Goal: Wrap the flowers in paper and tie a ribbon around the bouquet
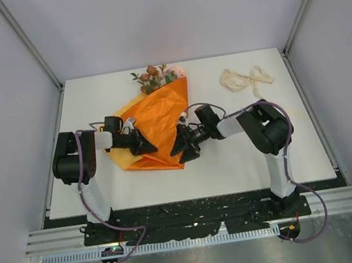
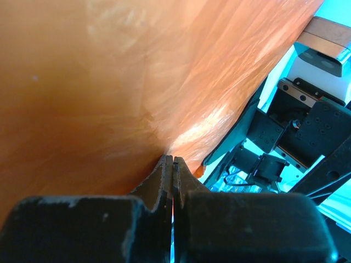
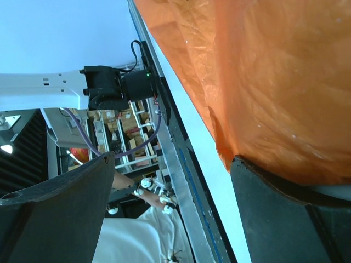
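Top external view: the left gripper (image 1: 145,145) has its 2 fingers pinched together on the near left edge of the orange paper (image 1: 160,117), which lies wrapped around the flowers (image 1: 156,77) mid-table (image 1: 244,158). The right gripper (image 1: 181,147) stands wide apart at the paper's near right edge. The ribbon (image 1: 247,78) lies well apart, far right.

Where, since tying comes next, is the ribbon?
In the top view the ribbon lies crumpled at the table's far right, apart from the bouquet to its left.
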Motion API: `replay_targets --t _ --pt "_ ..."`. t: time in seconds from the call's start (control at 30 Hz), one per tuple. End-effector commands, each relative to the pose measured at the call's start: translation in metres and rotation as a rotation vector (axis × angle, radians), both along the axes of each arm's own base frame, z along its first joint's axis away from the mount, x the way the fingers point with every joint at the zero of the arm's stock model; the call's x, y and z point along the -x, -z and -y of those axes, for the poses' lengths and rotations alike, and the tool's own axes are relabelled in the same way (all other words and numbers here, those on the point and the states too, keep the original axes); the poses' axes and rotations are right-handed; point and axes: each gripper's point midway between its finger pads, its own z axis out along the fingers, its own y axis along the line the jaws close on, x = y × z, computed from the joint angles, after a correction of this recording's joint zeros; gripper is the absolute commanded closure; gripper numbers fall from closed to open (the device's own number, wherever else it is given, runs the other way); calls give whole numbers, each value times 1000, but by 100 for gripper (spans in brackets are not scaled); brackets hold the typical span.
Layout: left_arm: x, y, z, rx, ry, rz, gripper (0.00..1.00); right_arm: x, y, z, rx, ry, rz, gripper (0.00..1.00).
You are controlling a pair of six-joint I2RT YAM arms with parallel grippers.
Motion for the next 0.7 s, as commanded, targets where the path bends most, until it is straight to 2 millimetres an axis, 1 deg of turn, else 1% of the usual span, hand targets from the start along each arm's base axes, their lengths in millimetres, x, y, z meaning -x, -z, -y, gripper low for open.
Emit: replay_targets --t 0.0,0.03,0.07,0.17,0.23,0.27,0.3,0.33,0.37,0.4,0.43,0.47,0.5,0.53,0.57,0.6,0.63,0.67 --pt "4 23 -14 -117 -15 -23 100 16 31 23 163 -5 -35 7" --pt "3 23 -14 -119 -15 -21 100 14 17 20 136 -8 -7 7" --pt "4 24 -14 -120 -14 -21 100 16 8 18 134 -16 8 5" --pt "3 24 -14 -122 -14 -21 100 23 4 23 139 -43 8 4" --pt "3 23 -14 -121 -10 -20 100 9 -2 27 133 -7 44 5" --pt "3 23 -14 -121 -11 -21 100 -6 -11 28 113 43 73 10" --pt "4 23 -14 -121 -10 -22 100 -12 -11 33 109 76 75 14" --pt "3 23 -14 -121 -11 -18 100 -35 -17 38 95 152 122 25" --pt "3 23 -14 -121 -11 -18 100 -39 -14 44 103 183 129 32" --pt "3 23 -14 -123 -10 -19 100 -53 -10 52 122 236 158 43" --pt "3 23 -14 -123 -11 -18 100 -62 -7 60 143 267 165 45" --pt "3 23 -14 -123 -11 -18 100 -64 5 64 189 283 148 46" --pt "3 23 -14 -123 -11 -18 100 -68 7 64 188 288 149 46" --pt "2 22 -14 -121 -10 -17 100 -71 16 65 211 291 143 46" --pt "2 23 -14 -123 -11 -16 100 -80 16 63 211 301 164 45" --pt "2 23 -14 -123 -9 -16 100 -84 23 61 215 313 154 45" --pt "2 23 -13 -121 -10 -18 100 -93 23 58 204 324 174 45" --pt "2 23 -14 -120 -13 -18 100 -95 33 57 212 330 141 45"
